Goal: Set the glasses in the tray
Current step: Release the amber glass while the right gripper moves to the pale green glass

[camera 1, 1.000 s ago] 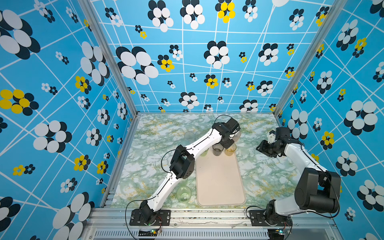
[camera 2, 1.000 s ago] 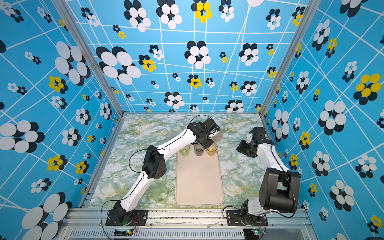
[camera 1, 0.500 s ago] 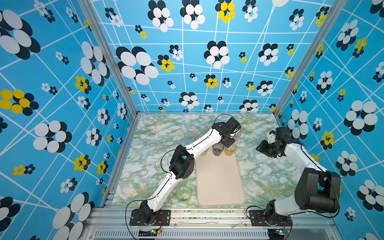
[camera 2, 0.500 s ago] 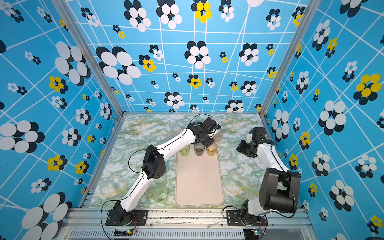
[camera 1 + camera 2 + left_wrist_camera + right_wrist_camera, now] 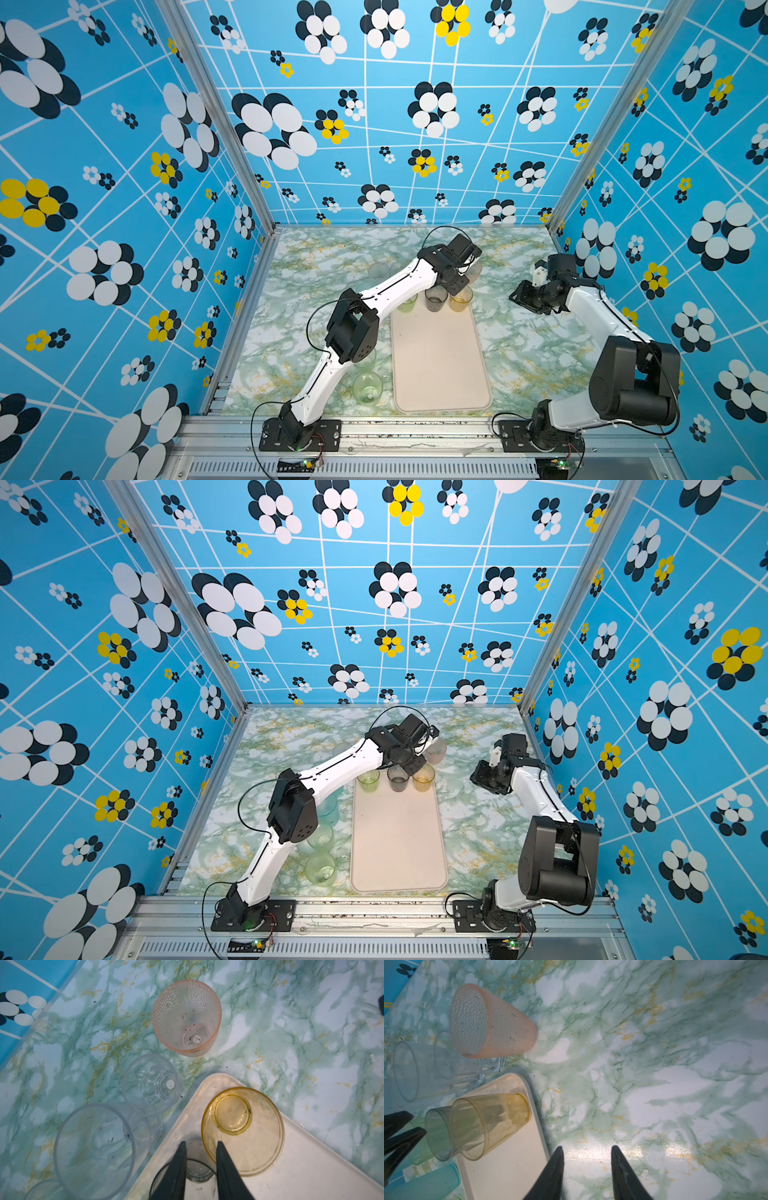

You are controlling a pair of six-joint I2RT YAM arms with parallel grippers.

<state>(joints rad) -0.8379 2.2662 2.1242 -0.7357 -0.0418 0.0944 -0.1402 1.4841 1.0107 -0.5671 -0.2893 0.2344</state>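
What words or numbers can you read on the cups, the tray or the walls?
None can be read.
The amber glass, the pink glass and the tray carry no writing.
The walls show only flowers and white lines.
The small board by the left arm's base is too small to tell.

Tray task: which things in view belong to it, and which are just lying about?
Job: tray; amber glass, grey glass and green glass on it; pink glass, clear glasses and teal glass off it.
Not job: marble tabletop, patterned walls, front rail.
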